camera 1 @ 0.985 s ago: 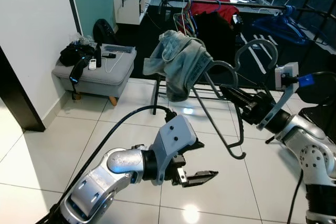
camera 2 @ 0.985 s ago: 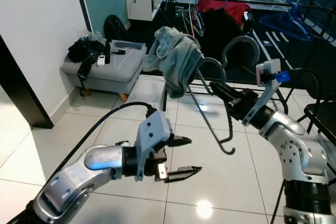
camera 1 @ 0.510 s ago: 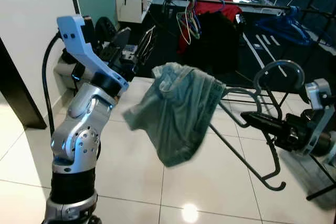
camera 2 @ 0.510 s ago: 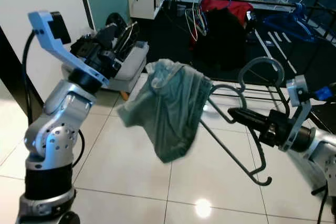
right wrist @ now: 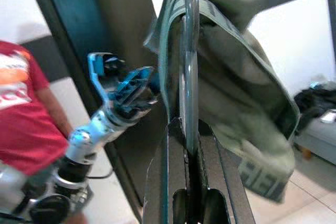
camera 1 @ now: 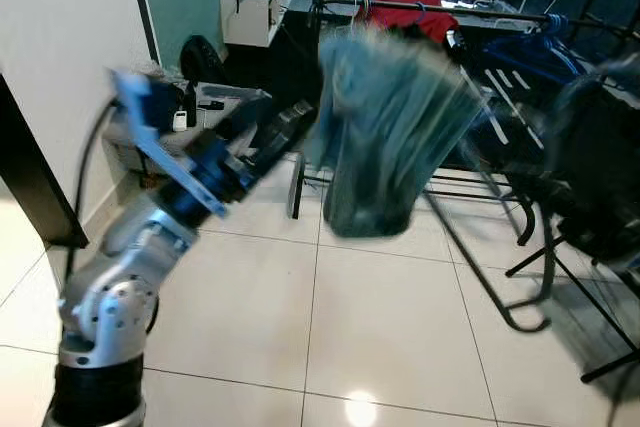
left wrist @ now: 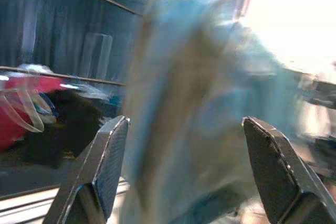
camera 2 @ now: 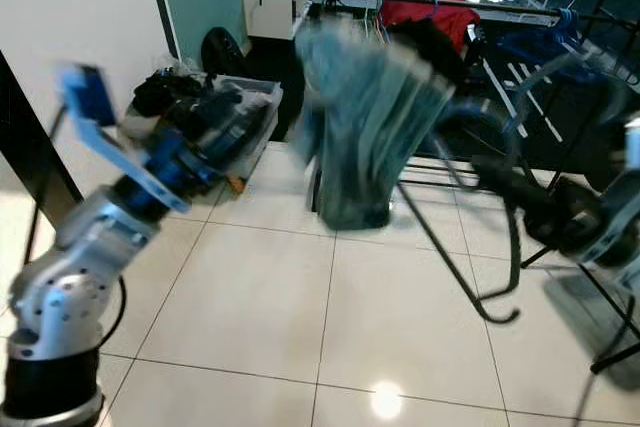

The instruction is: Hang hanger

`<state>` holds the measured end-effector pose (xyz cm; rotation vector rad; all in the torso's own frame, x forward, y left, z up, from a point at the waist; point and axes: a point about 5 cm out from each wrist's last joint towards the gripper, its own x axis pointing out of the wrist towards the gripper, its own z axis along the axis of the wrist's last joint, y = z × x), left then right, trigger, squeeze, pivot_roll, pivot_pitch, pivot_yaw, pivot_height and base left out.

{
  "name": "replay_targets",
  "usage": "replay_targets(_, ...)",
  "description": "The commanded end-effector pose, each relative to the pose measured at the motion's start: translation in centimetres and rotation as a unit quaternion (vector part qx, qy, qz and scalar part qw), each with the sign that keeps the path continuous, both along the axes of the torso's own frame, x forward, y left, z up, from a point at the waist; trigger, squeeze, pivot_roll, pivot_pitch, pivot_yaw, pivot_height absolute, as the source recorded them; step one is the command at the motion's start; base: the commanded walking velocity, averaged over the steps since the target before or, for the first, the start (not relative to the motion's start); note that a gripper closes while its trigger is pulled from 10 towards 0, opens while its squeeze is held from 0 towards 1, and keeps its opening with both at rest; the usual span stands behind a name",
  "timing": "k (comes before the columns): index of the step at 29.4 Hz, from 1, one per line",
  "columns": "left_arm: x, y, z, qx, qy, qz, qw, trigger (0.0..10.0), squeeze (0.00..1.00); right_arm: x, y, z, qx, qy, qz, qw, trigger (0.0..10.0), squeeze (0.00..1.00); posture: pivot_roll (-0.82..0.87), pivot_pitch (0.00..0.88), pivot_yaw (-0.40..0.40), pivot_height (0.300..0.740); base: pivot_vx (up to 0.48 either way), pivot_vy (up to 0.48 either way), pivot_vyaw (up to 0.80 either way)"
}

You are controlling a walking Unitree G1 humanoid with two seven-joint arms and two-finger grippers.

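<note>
Grey-green garment [camera 1: 385, 137] swung on the hanger [right wrist: 189, 61], clamped in the right gripper [right wrist: 190, 153].
Left gripper [left wrist: 184, 177] gaped apart; the hanger is not yet on the far rail [camera 1: 450, 9].

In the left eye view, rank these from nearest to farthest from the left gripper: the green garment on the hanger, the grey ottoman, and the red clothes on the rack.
1. Green garment: just past the left gripper, to its right, blurred.
2. Grey ottoman: behind the gripper by the wall, partly hidden by the arm.
3. Red clothes: on the rack at the back of the room.
</note>
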<state>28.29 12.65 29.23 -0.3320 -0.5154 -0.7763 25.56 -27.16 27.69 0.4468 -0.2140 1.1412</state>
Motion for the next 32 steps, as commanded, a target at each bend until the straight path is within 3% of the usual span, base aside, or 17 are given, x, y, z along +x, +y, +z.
replay_targets(1, 0.5, 0.2, 0.3, -0.005, -0.004, 0.034, 0.999, 10.0, 0.0, -0.2, 0.0, -0.2, 0.012, 0.004, 0.01, 1.0, 10.0, 0.0, -0.02, 0.06, -0.066, 0.74, 0.0, 0.0, 0.0)
replay_targets(2, 1.4, 1.1, 0.4, -0.003, 0.0, 0.088, 0.996, 10.0, 0.0, 0.5, 0.6, -1.4, 0.004, 0.016, -0.009, 1.0, 10.0, 0.0, -0.03, 0.06, -0.07, 0.74, 0.0, 0.0, 0.0)
replay_targets(4, 1.4, 1.1, 0.4, -0.003, 0.0, 0.088, 0.996, 10.0, 0.0, 0.5, 0.6, -1.4, 0.004, 0.016, -0.009, 1.0, 10.0, 0.0, -0.03, 0.06, -0.07, 0.74, 0.0, 0.0, 0.0)
replay_targets(7, 2.8, 3.2, 0.1, 0.022, 0.013, 0.19, 0.981, 10.0, 0.0, 2.3, 2.2, -3.5, -0.017, 0.026, -0.063, 0.998, 10.0, 0.0, -0.02, 0.061, -0.069, 0.74, 0.0, 0.0, 0.52)
replay_targets(12, 2.6, 3.7, -0.4, 0.031, 0.021, 0.205, 0.978, 10.0, 0.0, 2.7, 2.5, -3.4, 0.006, 0.028, -0.059, 0.998, 10.0, 0.0, -0.01, 0.063, -0.073, 0.74, 0.0, 0.0, 0.78)
replay_targets(14, 2.5, 3.8, -0.5, 0.036, 0.022, 0.203, 0.978, 10.0, 0.0, 2.7, 2.5, -3.3, 0.011, 0.031, -0.056, 0.998, 10.0, 0.0, -0.01, 0.063, -0.073, 0.74, 0.0, 0.0, 0.78)
replay_targets(16, 1.7, 3.7, -0.9, 0.026, 0.026, 0.152, 0.988, 10.0, 0.0, 2.6, 2.1, -2.9, 0.014, 0.032, -0.052, 0.998, 10.0, 0.0, -0.01, 0.067, -0.08, 0.74, 0.0, 0.0, 0.78)
replay_targets(17, 1.7, 3.7, -0.9, 0.026, 0.026, 0.152, 0.988, 10.0, 0.0, 2.6, 2.1, -2.9, 0.014, 0.032, -0.052, 0.998, 10.0, 0.0, -0.01, 0.067, -0.08, 0.74, 0.0, 0.0, 0.78)
replay_targets(19, 0.5, 4.3, -0.7, -0.011, 0.018, 0.086, 0.996, 10.0, 0.0, 2.1, 1.6, -2.6, 0.013, 0.029, -0.039, 0.999, 10.0, 0.0, -0.01, 0.07, -0.08, 0.74, 0.0, 0.0, 0.77)
replay_targets(21, 0.0, 4.5, -0.4, -0.016, 0.006, 0.065, 0.998, 10.0, 0.0, 1.8, 1.5, -2.6, 0.01, 0.028, -0.028, 0.999, 10.0, 0.0, -0.01, 0.07, -0.08, 0.74, 0.0, 0.0, 0.77)
replay_targets(28, -0.1, 3.7, -0.1, -0.014, -0.004, 0.059, 0.998, 10.0, 0.0, 1.5, 2.1, -3.0, 0.008, 0.033, -0.01, 0.999, 10.0, 0.0, -0.01, 0.071, -0.078, 0.74, 0.0, 0.0, 0.77)
replay_targets(30, -0.1, 3.1, 0.0, -0.015, -0.007, 0.055, 0.998, 10.0, 0.0, 1.6, 2.4, -3.4, 0.003, 0.038, -0.011, 0.999, 10.0, 0.0, -0.01, 0.071, -0.077, 0.74, 0.0, 0.0, 0.49)
replay_targets(32, -0.4, 1.4, 0.7, -0.013, -0.02, 0.033, 0.999, 10.0, 0.0, 1.8, 3.0, -3.9, -0.005, 0.048, -0.017, 0.999, 10.0, 0.0, -0.02, 0.071, -0.077, 0.74, 0.0, 0.0, 0.25)
